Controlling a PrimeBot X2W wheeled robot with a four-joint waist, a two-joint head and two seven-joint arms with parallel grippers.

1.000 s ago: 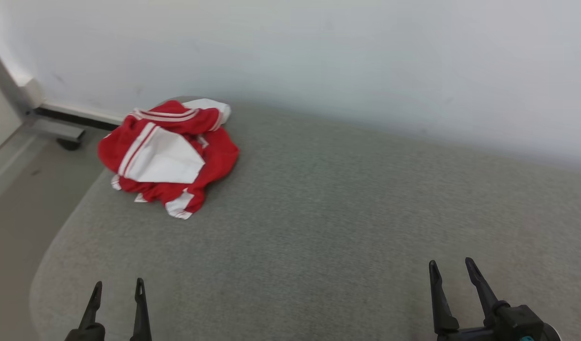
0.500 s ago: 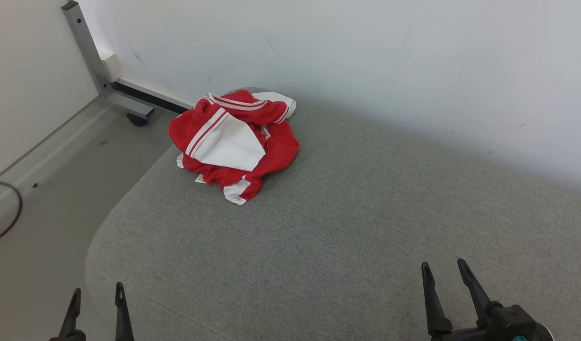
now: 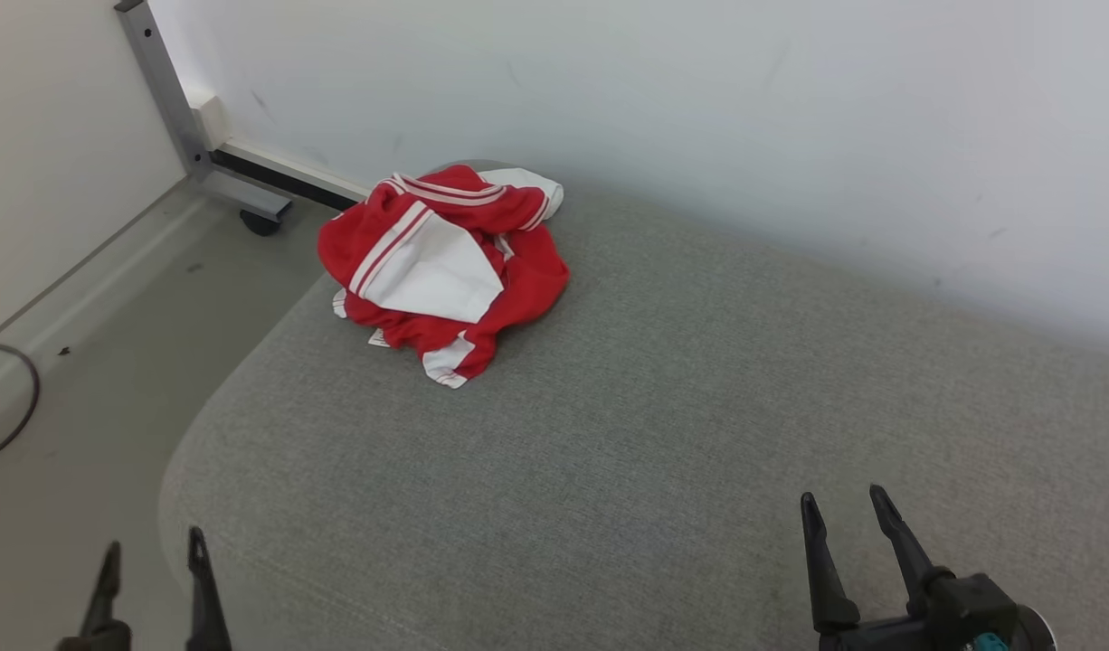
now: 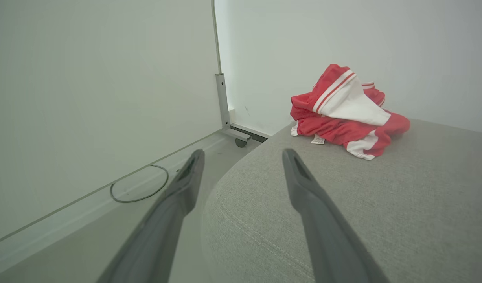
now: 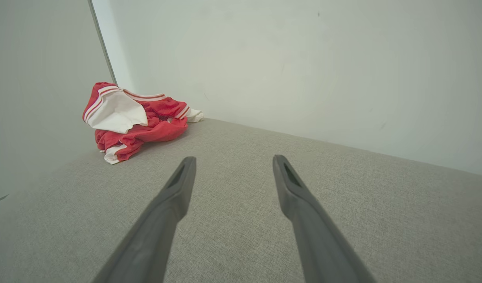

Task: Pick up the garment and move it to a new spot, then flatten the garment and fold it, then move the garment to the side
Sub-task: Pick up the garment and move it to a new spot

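The garment (image 3: 441,271) was seen crumpled at the far left corner of the grey surface (image 3: 609,434), close to the wall (image 3: 699,99). The left tool (image 3: 153,542) was held spread at the surface's near left edge. The right tool (image 3: 841,495) was spread over the near right part. Both were seen well apart from the garment, with nothing pinched.

I'm looking into what seems a bare test room rather than a home: blank white walls (image 3: 699,108), a grey metal frame post (image 3: 161,86) on a caster (image 3: 260,221), a loose cable (image 3: 33,398) on the plain floor (image 3: 111,362), and one grey upholstered cushion (image 3: 609,470).
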